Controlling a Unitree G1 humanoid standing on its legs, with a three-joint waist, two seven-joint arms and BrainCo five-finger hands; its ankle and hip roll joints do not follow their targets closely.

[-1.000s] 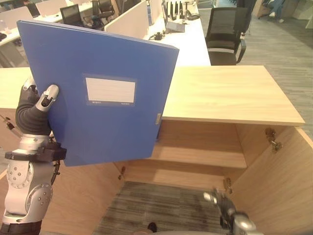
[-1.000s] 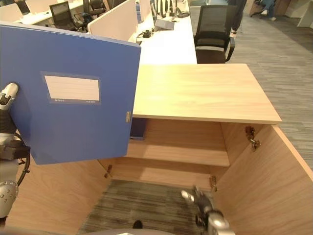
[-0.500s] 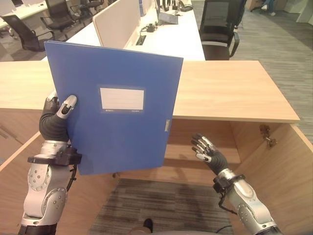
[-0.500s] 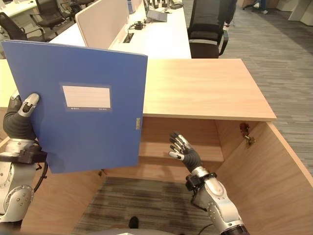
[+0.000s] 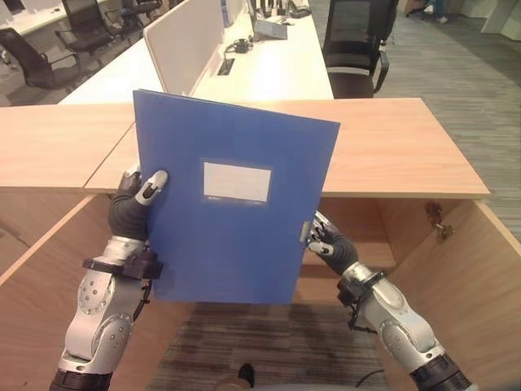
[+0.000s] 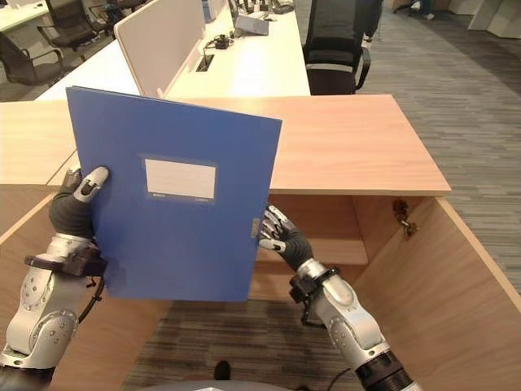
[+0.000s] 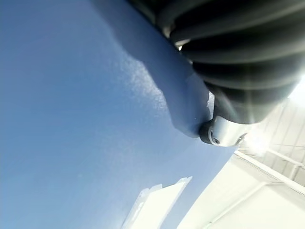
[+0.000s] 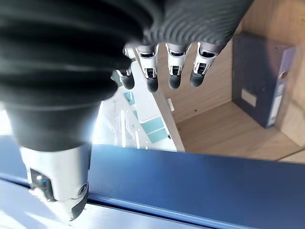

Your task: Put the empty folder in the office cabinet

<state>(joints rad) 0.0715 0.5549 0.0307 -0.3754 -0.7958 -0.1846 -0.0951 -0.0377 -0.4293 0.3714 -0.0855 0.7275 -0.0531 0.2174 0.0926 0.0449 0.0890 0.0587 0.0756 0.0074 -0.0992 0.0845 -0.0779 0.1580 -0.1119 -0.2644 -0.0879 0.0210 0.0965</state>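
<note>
Above the open office cabinet (image 5: pixel 383 155), a blue folder (image 5: pixel 232 220) is held upright, its front with a white label (image 5: pixel 236 181) facing the head camera. On its left edge the left hand (image 5: pixel 134 204) grips it, thumb pressed on the front face and the rest of the fingers hidden behind; the left wrist view shows the thumb lying flat on the blue surface. By the folder's right edge, near a small metal clasp (image 5: pixel 304 235), is the right hand (image 6: pixel 281 232), its fingers (image 8: pixel 174 71) nearly straight and slightly spread, fingertips at the edge; whether they touch it I cannot tell. In the right wrist view the thumb (image 8: pixel 59 195) is held open by the folder's clasp edge.

Behind the folder the cabinet's wooden top runs across, and its doors (image 5: pixel 468 285) stand open on either side. On a shelf inside, the right wrist view shows a dark blue box file (image 8: pixel 262 86) standing upright against the wall. Beyond are white desks (image 5: pixel 269 57) and a black office chair (image 5: pixel 354 41).
</note>
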